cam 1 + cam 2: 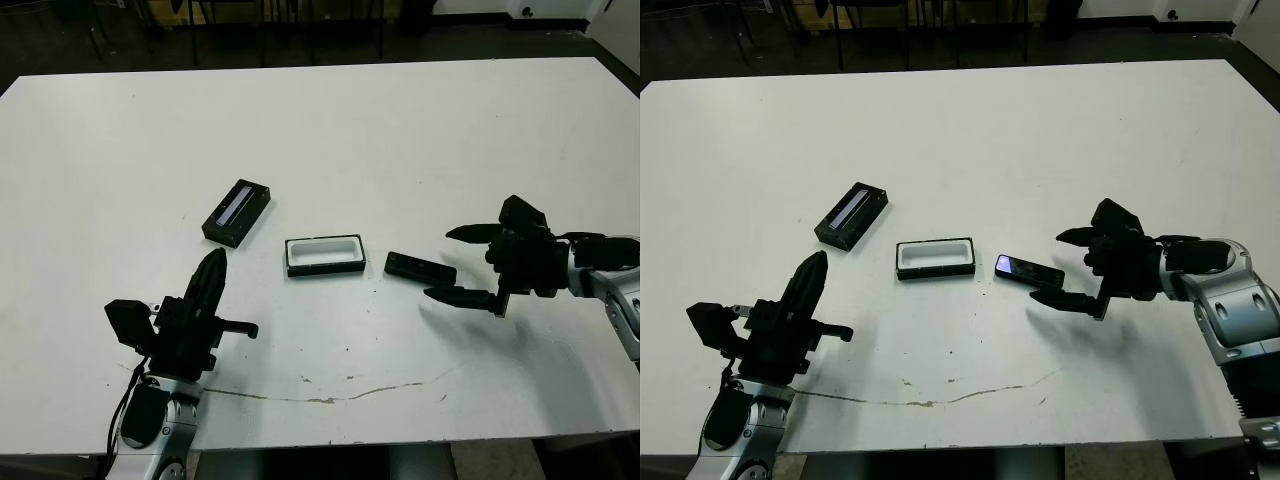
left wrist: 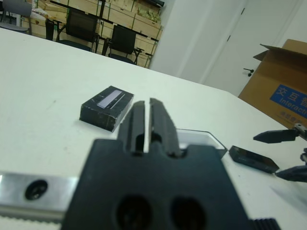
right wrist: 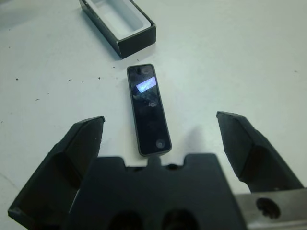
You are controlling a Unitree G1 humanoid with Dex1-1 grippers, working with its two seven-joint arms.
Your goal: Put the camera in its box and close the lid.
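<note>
Since the camera point(image 3: 148, 109) lies flat on the surface between the right gripper point(image 1: 466, 264) and the box point(image 1: 323, 254), right is the nearer arm | right fingers spread wide, empty, straddling the camera's long axis | left gripper point(image 1: 210, 275) closed, empty, lower left | lid point(image 1: 238, 212) upper left of box, off.

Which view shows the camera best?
The right wrist view: the camera fills the middle, lying flat between the right gripper's open jaws. Both eye views show it small beside the box; the left wrist view shows it off at the right.
</note>
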